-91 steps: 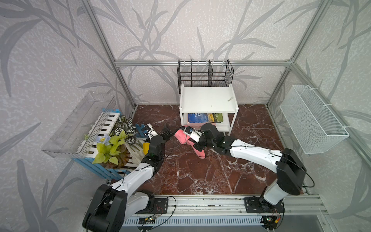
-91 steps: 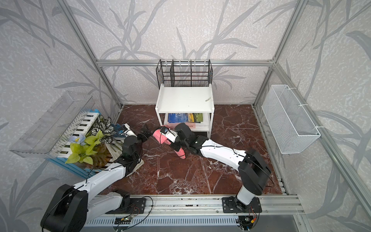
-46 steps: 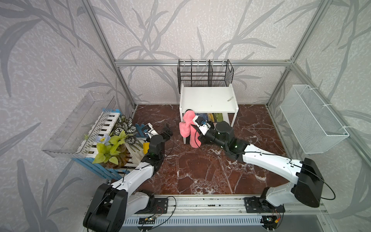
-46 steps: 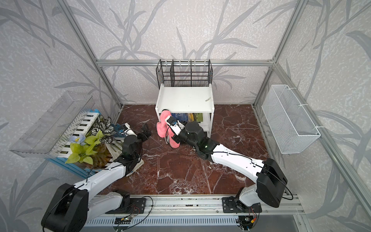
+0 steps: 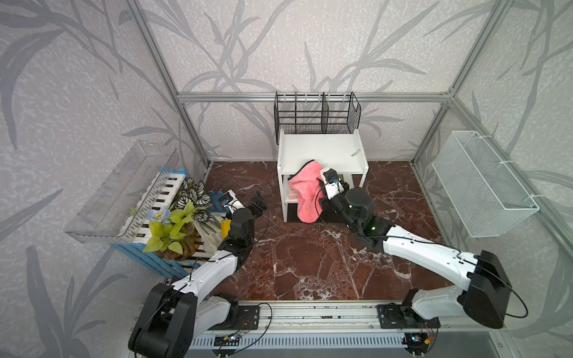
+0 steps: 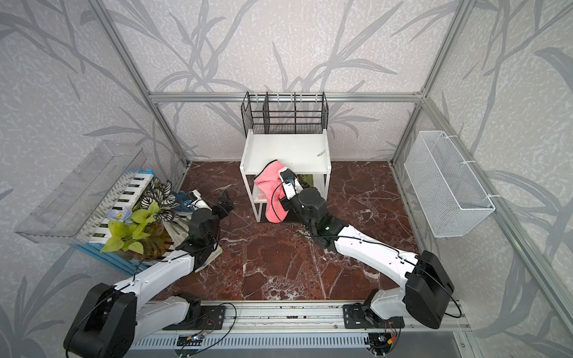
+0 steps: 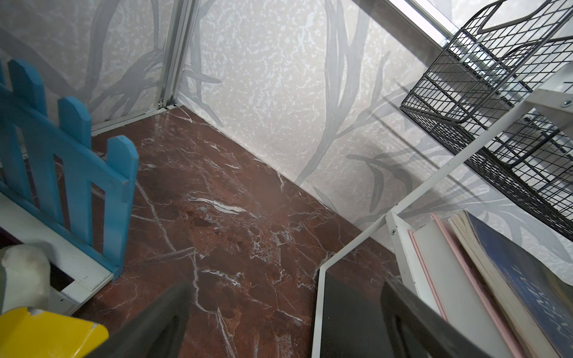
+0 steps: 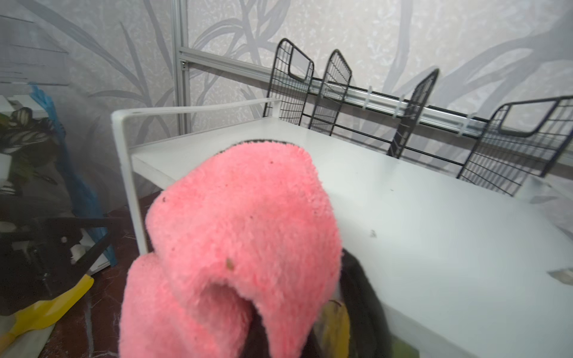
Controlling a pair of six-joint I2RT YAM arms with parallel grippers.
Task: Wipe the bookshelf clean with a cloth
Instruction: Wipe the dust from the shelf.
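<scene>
One cloth (image 5: 305, 189), pink and fuzzy: upper end lapped over the front edge of the top board of the bookshelf (image 5: 322, 152), near its 7 o'clock corner. The rest hangs in front of the lower tier; contact with the marble floor (image 5: 310, 263) cannot be told

One right gripper (image 5: 321, 183): jaws clenched on the cloth, which drapes over them and hides the fingertips

One bookshelf, two tiers, at 12 o'clock on the floor. Lower tier holds stacked books (image 7: 480, 279), at least three, exact count unclear

One black wire rack (image 5: 316, 117), behind the top board at 12 o'clock

One left gripper (image 5: 259, 203): jaws released wide, nothing between them, at 9 o'clock of the bookshelf, apart from it

One blue-and-white picket crate (image 5: 161, 192) at 9 o'clock, holding plants (image 5: 179, 217)

One clear bin (image 5: 124, 186) on the 9 o'clock wall

One white mesh basket (image 5: 483, 186) on the 3 o'clock wall
</scene>
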